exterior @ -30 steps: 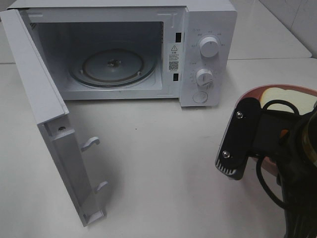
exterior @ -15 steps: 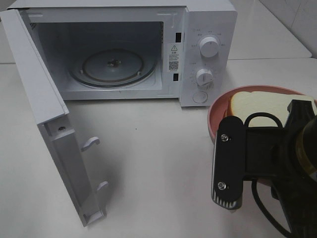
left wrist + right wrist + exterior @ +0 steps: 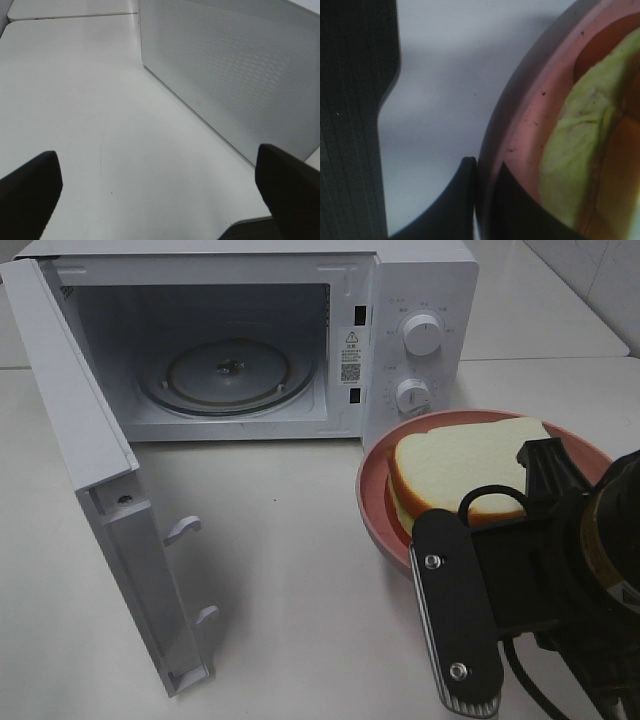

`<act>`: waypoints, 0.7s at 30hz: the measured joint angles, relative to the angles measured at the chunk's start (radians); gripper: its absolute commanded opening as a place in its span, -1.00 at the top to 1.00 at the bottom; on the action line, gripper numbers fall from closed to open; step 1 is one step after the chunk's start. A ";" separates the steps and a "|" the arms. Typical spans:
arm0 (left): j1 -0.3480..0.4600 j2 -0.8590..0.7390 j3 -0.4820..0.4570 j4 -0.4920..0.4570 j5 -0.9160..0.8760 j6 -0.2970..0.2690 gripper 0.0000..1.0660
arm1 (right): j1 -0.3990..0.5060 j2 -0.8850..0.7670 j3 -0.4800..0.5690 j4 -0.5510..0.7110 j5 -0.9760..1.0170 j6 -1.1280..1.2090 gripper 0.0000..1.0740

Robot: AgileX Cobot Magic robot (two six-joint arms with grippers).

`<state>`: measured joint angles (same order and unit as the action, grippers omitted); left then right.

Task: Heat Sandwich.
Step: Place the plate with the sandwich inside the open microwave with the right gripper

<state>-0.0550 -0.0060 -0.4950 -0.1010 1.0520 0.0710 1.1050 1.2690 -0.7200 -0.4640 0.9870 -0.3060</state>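
where the right arm [image 3: 530, 580] overlaps, sandwich [image 3: 460, 465] corner, plate [image 3: 372, 490] rim hidden

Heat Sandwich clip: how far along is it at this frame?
Done: the microwave's door is open, its glass tray bare. In hand: the right gripper pinches the plate's rim, sandwich on it, outside the microwave. Left: plate inside, door shut, dials set. The left gripper is open near the door.
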 measured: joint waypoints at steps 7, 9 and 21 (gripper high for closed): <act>0.000 0.000 0.000 0.000 0.000 0.000 -0.94 | 0.000 0.000 0.000 0.000 -0.021 -0.084 0.99; 0.000 0.000 0.000 0.000 0.000 0.000 -0.94 | 0.000 0.000 0.000 0.000 -0.027 -0.084 0.99; 0.000 0.000 0.000 0.000 0.000 0.000 -0.94 | 0.000 0.000 0.000 0.000 -0.098 -0.259 0.99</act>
<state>-0.0550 -0.0060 -0.4950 -0.1010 1.0520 0.0710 1.1050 1.2690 -0.7200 -0.4640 0.8890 -0.5650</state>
